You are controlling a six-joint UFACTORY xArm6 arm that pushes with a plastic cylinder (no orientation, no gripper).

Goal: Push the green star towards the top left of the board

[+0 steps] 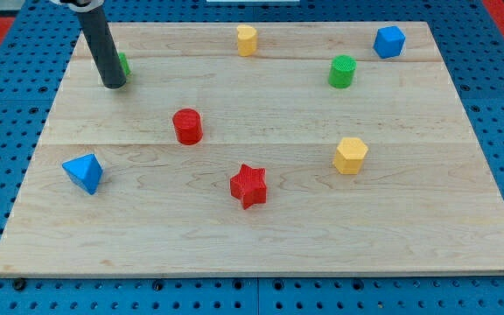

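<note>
Rod planted near the top left corner of the board (234, 254), my tip (114, 85) set down on the wood. No jaws to spread or press, just a plain rod end pinching nothing. Green star (123, 63) almost wholly hidden behind the rod, only a sliver peeping out on the view's right side, apparently touching or just beside the shaft. Already close to the top left, so likely little pushing left.

Elsewhere, well apart: red cylinder (187, 126) mid-board, blue block (84, 172) towards the left edge, red star (249, 185), yellow block (350, 155), green cylinder (342, 72), yellow block at the top edge (247, 40), blue block by the top right corner (389, 41).
</note>
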